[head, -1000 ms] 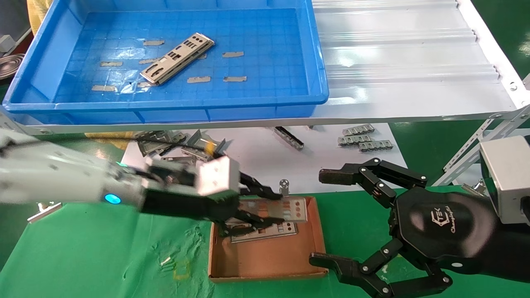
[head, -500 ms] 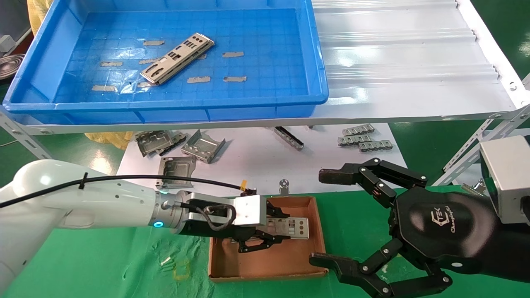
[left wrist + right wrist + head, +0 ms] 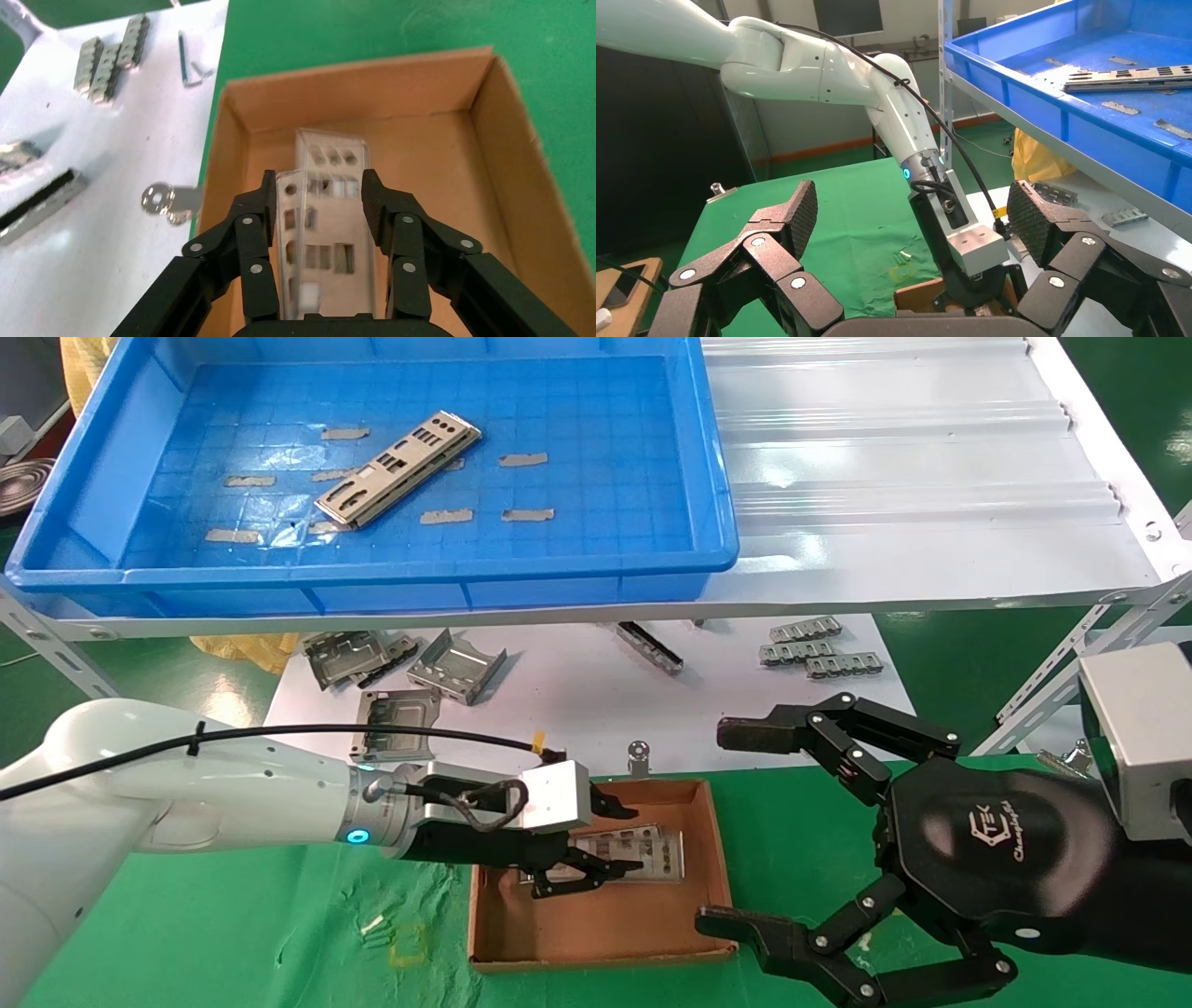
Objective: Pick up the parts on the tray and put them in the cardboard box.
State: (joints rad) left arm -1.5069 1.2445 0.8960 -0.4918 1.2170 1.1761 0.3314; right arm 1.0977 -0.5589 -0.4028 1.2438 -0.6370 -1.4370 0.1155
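My left gripper [image 3: 633,840] reaches low into the cardboard box [image 3: 596,954] and stands open. Two silver parts [image 3: 647,851] lie stacked on the box floor between and beyond its fingers; in the left wrist view the upper part [image 3: 330,217] lies slightly askew over the lower one, inside the gripper [image 3: 320,189]. One more part [image 3: 399,468] lies diagonally in the blue tray [image 3: 372,570] on the shelf. My right gripper [image 3: 726,828] hangs open to the right of the box, holding nothing.
The white ribbed shelf [image 3: 913,477] carries the tray. Below it, on a white sheet, lie grey bent brackets [image 3: 410,663], toothed strips [image 3: 815,649] and a small key [image 3: 639,754]. Green cloth [image 3: 233,933] covers the table around the box.
My left gripper was already over the box holding a part, sank lower, and opened. The part now rests on the other one in the box. The right arm has not moved.
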